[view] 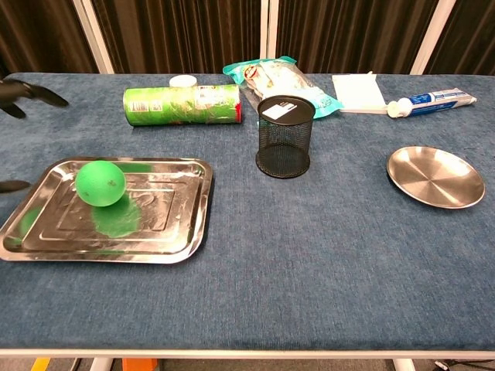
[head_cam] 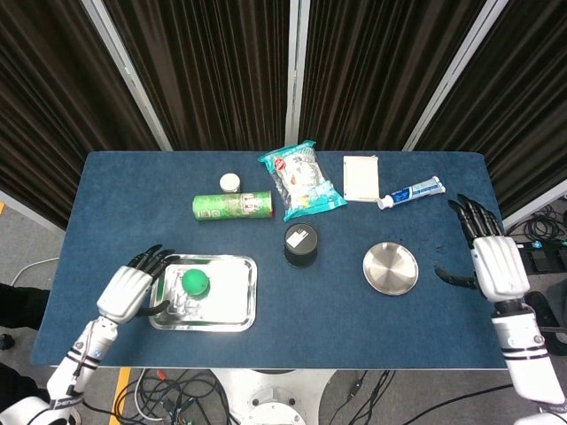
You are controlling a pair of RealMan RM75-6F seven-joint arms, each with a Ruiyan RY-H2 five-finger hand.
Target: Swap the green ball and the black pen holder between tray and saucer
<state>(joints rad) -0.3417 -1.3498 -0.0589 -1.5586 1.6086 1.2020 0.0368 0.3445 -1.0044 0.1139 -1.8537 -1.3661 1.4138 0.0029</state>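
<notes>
The green ball (head_cam: 195, 282) (view: 100, 183) lies in the left part of the steel tray (head_cam: 230, 305) (view: 166, 232). The black mesh pen holder (head_cam: 300, 244) (view: 285, 136) stands upside down on the cloth at table centre. The round steel saucer (head_cam: 390, 268) (view: 435, 175) sits bare to its right. My left hand (head_cam: 131, 291) hovers open over the tray's left edge, just left of the ball; the chest view shows only its dark fingertips (view: 27, 91). My right hand (head_cam: 493, 260) is open over the table's right edge, apart from the saucer.
A green chip can (head_cam: 232, 205) lies on its side behind the tray, with a white cap (head_cam: 229, 182) beyond it. A snack bag (head_cam: 301, 180), a white box (head_cam: 361, 177) and a toothpaste tube (head_cam: 412, 191) line the back of the table.
</notes>
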